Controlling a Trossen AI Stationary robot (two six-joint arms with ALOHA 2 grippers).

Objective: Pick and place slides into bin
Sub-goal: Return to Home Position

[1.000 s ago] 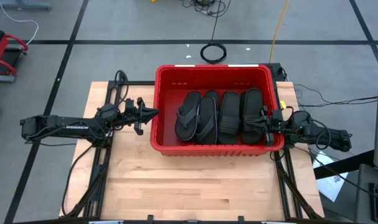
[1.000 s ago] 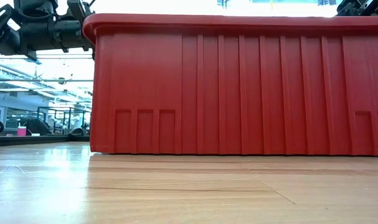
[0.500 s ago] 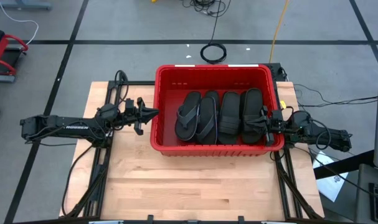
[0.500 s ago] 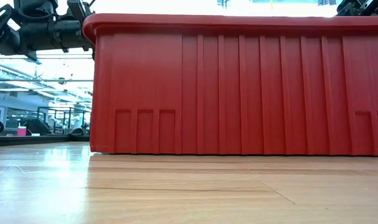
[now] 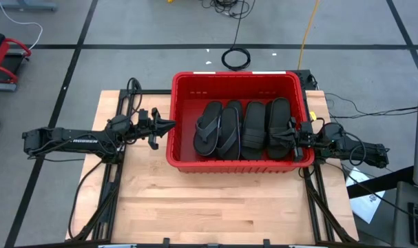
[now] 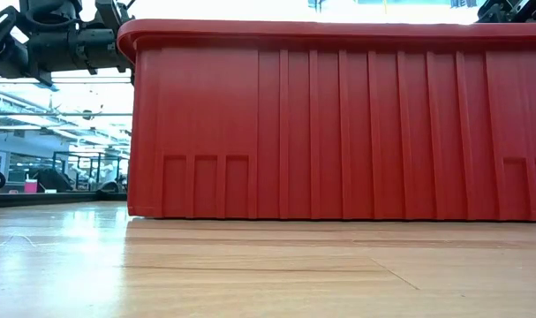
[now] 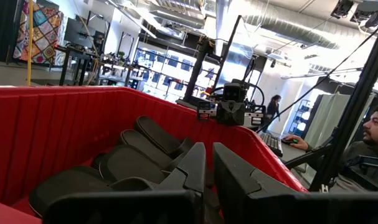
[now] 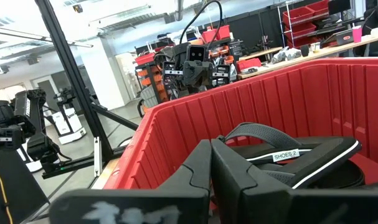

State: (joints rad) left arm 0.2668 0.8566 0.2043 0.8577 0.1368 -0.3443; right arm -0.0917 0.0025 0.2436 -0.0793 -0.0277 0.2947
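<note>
The red bin [image 5: 181,89] stands on the wooden table and holds several dark slides side by side on its floor. At their left is a grey flip-flop [image 5: 209,129], at their right a black slide [image 5: 279,122]. The slides also show in the left wrist view [image 7: 132,165] and the right wrist view [image 8: 301,158]. My left gripper [image 5: 169,126] is shut and empty, level at the bin's left rim. My right gripper [image 5: 291,132] is shut and empty, just over the bin's right rim, above the rightmost slide's edge. In the low view the bin's near wall [image 6: 338,132] hides the slides.
Bare table [image 5: 215,207] lies in front of the bin. Cables [image 5: 236,56] lie on the floor beyond the far edge. A person [image 7: 372,149] sits at a desk in the room past the right side of the table.
</note>
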